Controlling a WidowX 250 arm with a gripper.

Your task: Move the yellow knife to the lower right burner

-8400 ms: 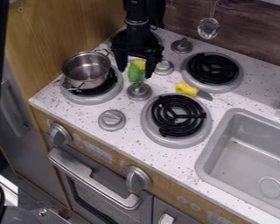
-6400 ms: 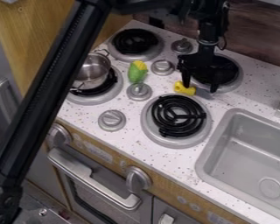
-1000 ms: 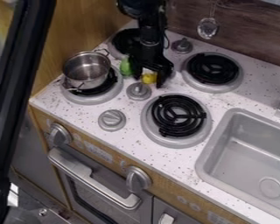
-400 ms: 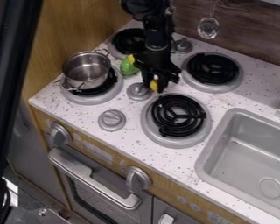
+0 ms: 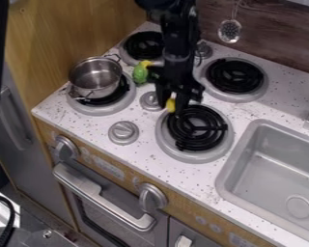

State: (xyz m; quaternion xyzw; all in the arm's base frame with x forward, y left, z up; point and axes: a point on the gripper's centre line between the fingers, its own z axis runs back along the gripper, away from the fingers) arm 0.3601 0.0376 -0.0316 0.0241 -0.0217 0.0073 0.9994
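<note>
Gripper (image 5: 171, 109) and yellow knife (image 5: 171, 104) have shifted down the counter (image 5: 147, 161) since a moment ago, now by the back edge of the lower right burner (image 5: 202, 137). Jaws look narrow, pinching the knife. So pickup's done, carry's nearly there imo; just centring, lowering and release left.

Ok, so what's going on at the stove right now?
The robot's gripper has the yellow knife between its fingers, at the upper-left edge of the lower right burner. The knife hasn't been released there; whether it touches the burner, I can't tell. The metal pot sits on the lower left burner, and a green-and-yellow toy lies on the counter.
</note>
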